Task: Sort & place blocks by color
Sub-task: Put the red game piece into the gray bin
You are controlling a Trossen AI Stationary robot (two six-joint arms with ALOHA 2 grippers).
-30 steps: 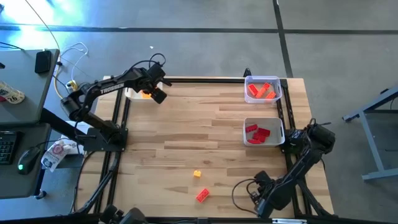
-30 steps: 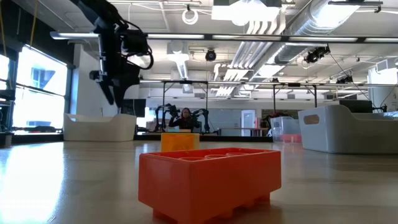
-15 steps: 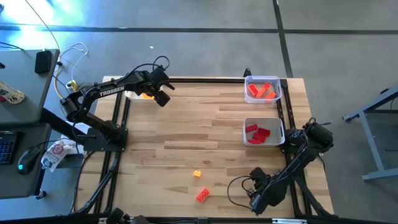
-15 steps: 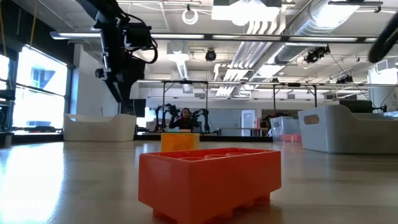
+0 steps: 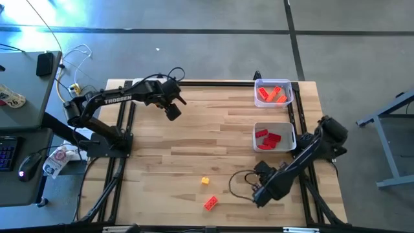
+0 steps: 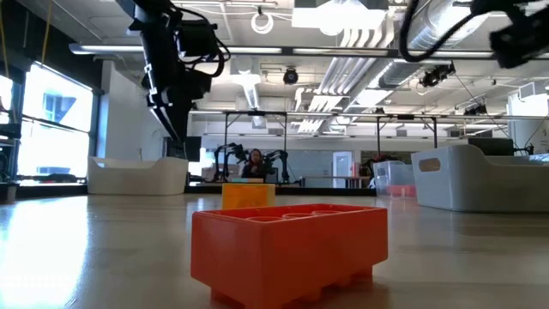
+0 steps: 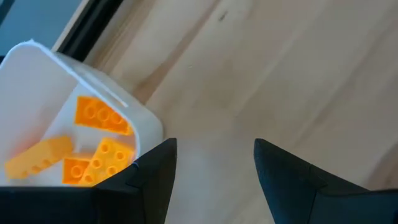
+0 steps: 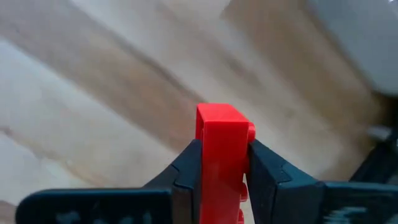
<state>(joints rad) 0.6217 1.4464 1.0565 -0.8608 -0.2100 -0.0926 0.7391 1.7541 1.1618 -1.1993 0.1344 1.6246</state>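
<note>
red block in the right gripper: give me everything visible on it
The red block is a small glossy plastic brick, solid red, with a rounded stud showing on one side. It stands upright, on end, pinched on two opposite faces between the right gripper's dark fingers, above the wooden table. Nothing else touches it; its lower end is hidden.

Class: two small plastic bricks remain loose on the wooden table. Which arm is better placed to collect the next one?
Left. Its claw is open and empty; the right claw already grips a red studded plastic brick.
</note>
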